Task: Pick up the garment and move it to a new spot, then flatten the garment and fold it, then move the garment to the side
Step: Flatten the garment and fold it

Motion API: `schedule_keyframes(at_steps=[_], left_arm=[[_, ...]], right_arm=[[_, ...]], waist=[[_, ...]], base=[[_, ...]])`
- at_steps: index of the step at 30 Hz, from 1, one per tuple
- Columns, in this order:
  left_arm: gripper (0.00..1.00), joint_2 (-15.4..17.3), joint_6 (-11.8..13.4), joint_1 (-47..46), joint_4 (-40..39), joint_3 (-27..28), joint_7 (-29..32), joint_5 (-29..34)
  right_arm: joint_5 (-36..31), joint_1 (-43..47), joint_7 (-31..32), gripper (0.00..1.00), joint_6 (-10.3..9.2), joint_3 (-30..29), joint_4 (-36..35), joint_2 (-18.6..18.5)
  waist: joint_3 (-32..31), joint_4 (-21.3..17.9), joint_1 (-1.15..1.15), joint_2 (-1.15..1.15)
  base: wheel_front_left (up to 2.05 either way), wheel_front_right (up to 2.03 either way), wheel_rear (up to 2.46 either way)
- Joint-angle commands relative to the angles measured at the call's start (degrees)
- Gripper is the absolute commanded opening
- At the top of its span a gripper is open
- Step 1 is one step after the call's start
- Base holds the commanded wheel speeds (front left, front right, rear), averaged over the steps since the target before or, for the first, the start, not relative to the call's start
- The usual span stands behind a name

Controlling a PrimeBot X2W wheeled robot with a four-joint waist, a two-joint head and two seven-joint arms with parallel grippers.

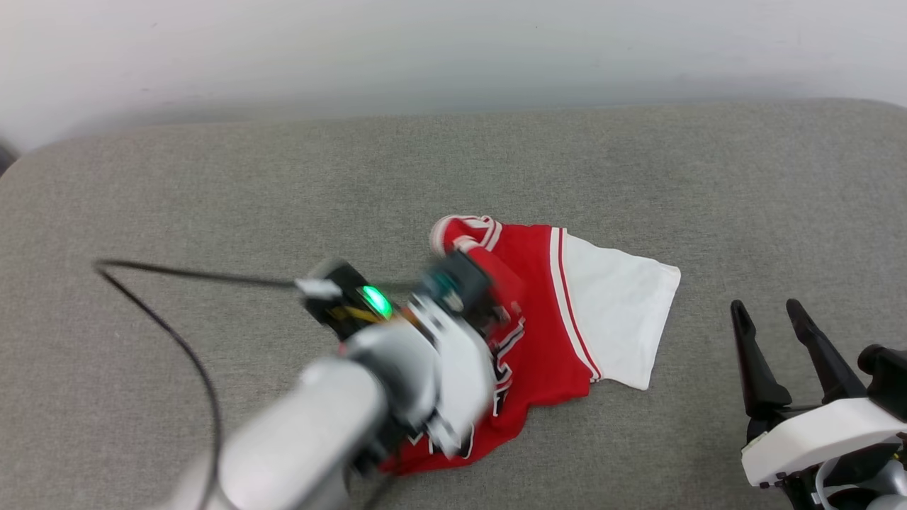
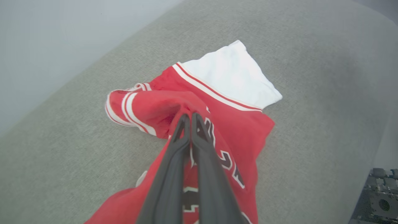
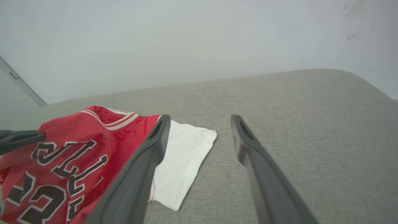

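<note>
Pinching hand: the left hand [image 2: 190, 116] has its two long dark fingers pressed together on a raised fold of red cloth, just beside the striped neckline.
Left forearm: the pale forearm [image 1: 312, 425] is blurred and crosses the lower left of the head view. A green light [image 1: 375, 301] is lit near the wrist.
Garment: the red jersey shirt with white short sleeves [image 1: 545, 312] sits crumpled near the middle of the bench. The pinched fold is lifted and the rest lies on the fabric. Black white-outlined letters and numerals face up, creased and partly covered.
Sleeve: one white sleeve [image 1: 620, 319] lies flat on the robot's right side of the shirt, edged with red-white striped trim.
Right hand: the right hand [image 1: 769, 306] has its fingers spread and grips nothing. It is to the right of the shirt and apart from it, with the sleeve the nearest part.
Bench: the grey fabric-covered bench [image 1: 212, 184] has rounded corners.
Cable: a thin black cable [image 1: 198, 274] loops over the bench on the robot's left, running to the left wrist.
Wall: a pale wall [image 1: 453, 49] stands behind the bench.
</note>
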Motion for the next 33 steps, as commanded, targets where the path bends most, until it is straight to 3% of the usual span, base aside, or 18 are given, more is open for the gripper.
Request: schedule_keyframes(at_steps=[1,6,11,13,18,26,29,33], left_arm=[[0.00,-1.1,-1.2,2.8,-1.3,-2.6,0.7,0.3],[0.00,-3.9,-4.9,8.2,-2.3,-11.3,3.6,-0.3],[0.00,-5.8,-6.0,12.8,0.5,-14.9,3.5,-2.4],[1.00,-6.0,-5.2,13.5,1.3,-14.4,1.7,-2.2],[1.00,-5.4,-2.2,13.2,-0.1,-10.8,-3.8,-1.4],[1.00,-0.1,2.9,10.7,-4.2,-3.1,-4.7,-2.5],[1.00,1.8,3.3,9.9,-4.7,-1.9,-3.1,-3.0],[1.00,4.8,2.1,8.5,-3.7,-2.2,3.6,-5.1]], right_arm=[[-0.1,0.5,-0.2,1.00,-0.04,-0.2,-0.6,0.1],[-0.5,1.2,0.1,1.00,-0.04,-0.7,-1.2,0.1],[0.1,1.2,0.2,1.00,-0.04,-0.7,-1.5,0.1],[0.2,1.3,0.2,1.00,-0.04,-0.8,-1.6,0.1],[0.1,1.7,0.3,1.00,-0.04,-1.5,-1.5,0.1],[0.6,2.6,0.6,1.00,-0.04,-1.6,-1.2,0.1],[0.8,2.7,0.7,1.00,-0.04,-1.7,-1.2,0.1],[0.9,2.7,0.7,1.00,-0.04,-1.4,-1.2,0.1]], waist=[[-0.1,0.1,0.00,0.00],[-0.7,0.1,0.00,0.00],[-0.9,0.1,0.00,0.00],[-0.9,0.3,0.00,0.00],[-1.5,1.3,0.00,0.00],[-3.3,2.4,0.00,0.00],[-3.5,2.5,0.00,0.00],[-3.5,2.3,0.00,0.00]], base=[[0.00,0.00,0.00],[0.00,0.00,0.00],[0.00,0.00,0.00],[0.00,0.00,0.00],[0.00,0.00,0.00],[0.00,0.00,0.00],[0.00,0.00,0.00],[0.00,0.00,0.00]])
